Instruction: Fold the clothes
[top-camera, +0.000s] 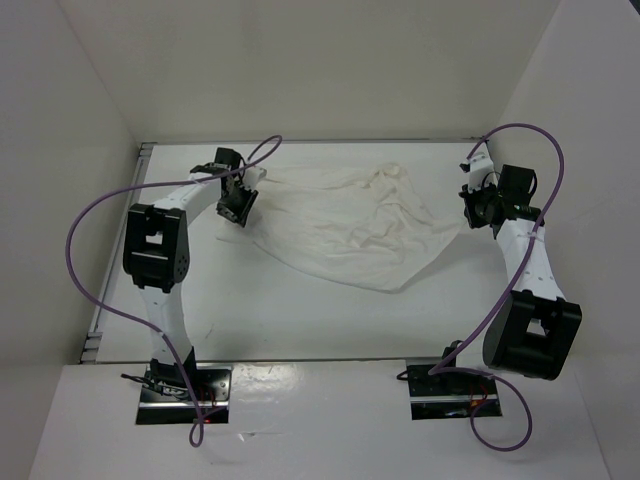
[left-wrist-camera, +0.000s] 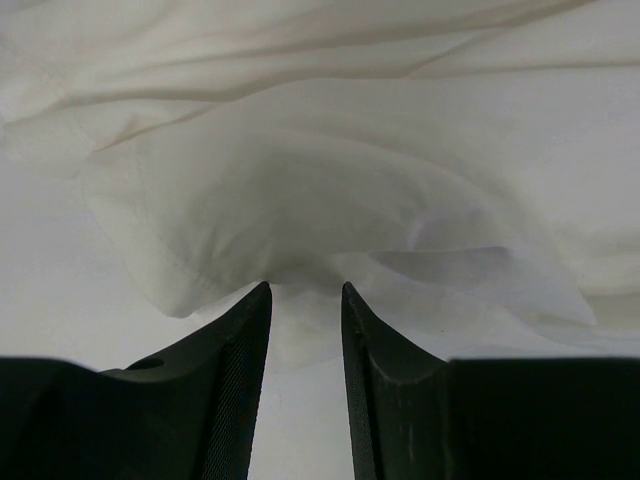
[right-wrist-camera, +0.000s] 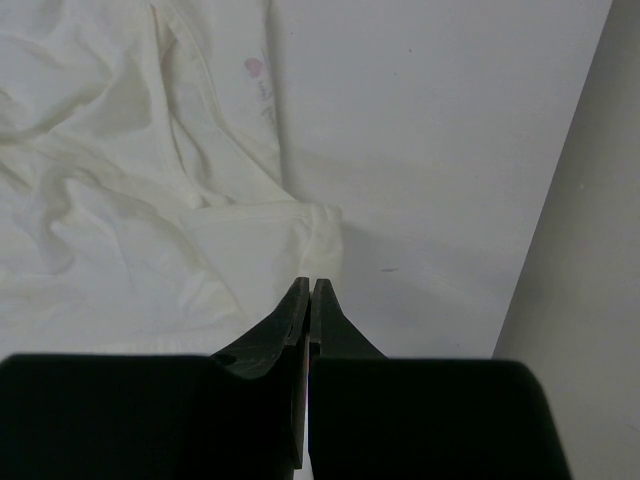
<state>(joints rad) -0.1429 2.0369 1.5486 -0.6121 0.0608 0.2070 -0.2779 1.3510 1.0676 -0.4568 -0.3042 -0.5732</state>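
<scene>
Worktop: the flat white worktop (top-camera: 300, 330) is boxed in by plain white walls (top-camera: 330, 70) on three sides, with both arm bases bolted at the near edge.
Garment: the thin, wrinkled white fabric garment (top-camera: 350, 225) lies bunched across the far middle of the worktop, with a corner trailing towards the near side. It's nowhere near flat, so I'd call this the opening step: taking hold of the two ends to stretch it out before any fold.
Left gripper: the black left gripper (top-camera: 240, 205) is at the garment's left edge, jaws spread a little, with a soft bulge of cloth right at the tips in the wrist view (left-wrist-camera: 305, 290). Nothing is clamped yet. Next it needs to nudge in and close on that fold.
Right gripper: the black right gripper (right-wrist-camera: 310, 285) is at the right edge, jaws pressed together against a hemmed corner. I can't tell if cloth is caught between them.
Cables: the looping purple cables (top-camera: 100, 200) arch off both arms, clear of the cloth for now.
In the way: the right wall sits close to that arm, so there's little room for an outward pull.
Mark: a small pink print (right-wrist-camera: 255, 68) is on the fabric by a seam.
</scene>
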